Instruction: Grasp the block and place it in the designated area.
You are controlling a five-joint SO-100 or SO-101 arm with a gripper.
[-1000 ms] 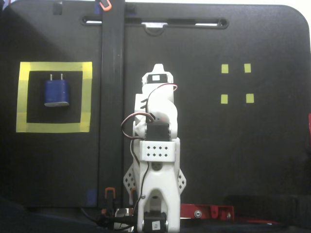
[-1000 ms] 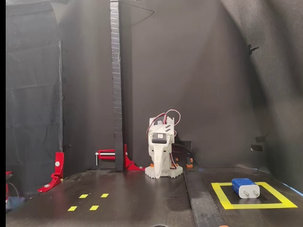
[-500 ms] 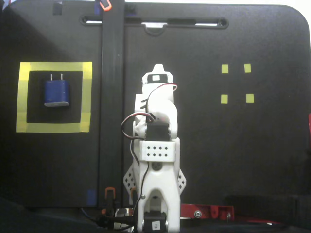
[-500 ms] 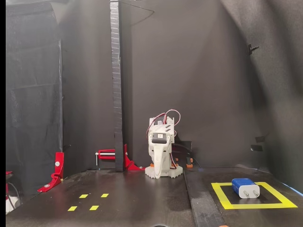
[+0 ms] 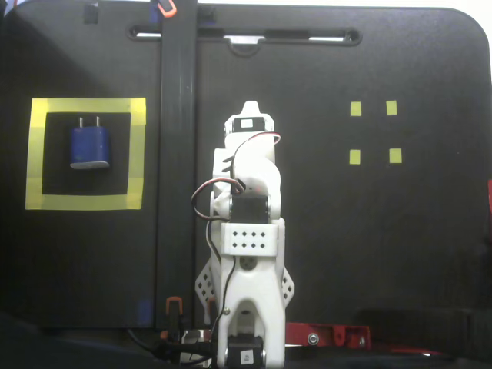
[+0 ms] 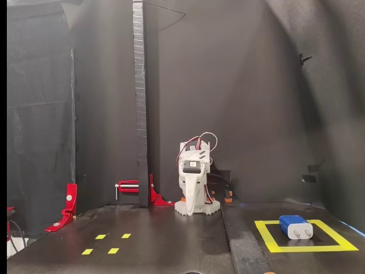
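The dark-blue block (image 5: 91, 146) lies flat inside the designated area (image 5: 84, 202), a square of wide yellow tape at the left of a fixed view from above. Its two pale prongs point toward the far edge. In the fixed view from the front the block (image 6: 295, 226) rests in the yellow square (image 6: 308, 248) at lower right. The white arm (image 5: 246, 231) is folded over its base at the table's middle, well away from the block. My gripper (image 6: 192, 200) hangs pointing down in front of the base, and its fingers look shut with nothing held.
Four tiny yellow tape squares (image 5: 355, 109) mark the opposite side of the black table (image 6: 100, 236). A tall black post (image 6: 140, 103) stands on the side of the arm away from the yellow square, held by a red clamp (image 6: 134, 186). Another red clamp (image 6: 70, 205) sits at the left edge.
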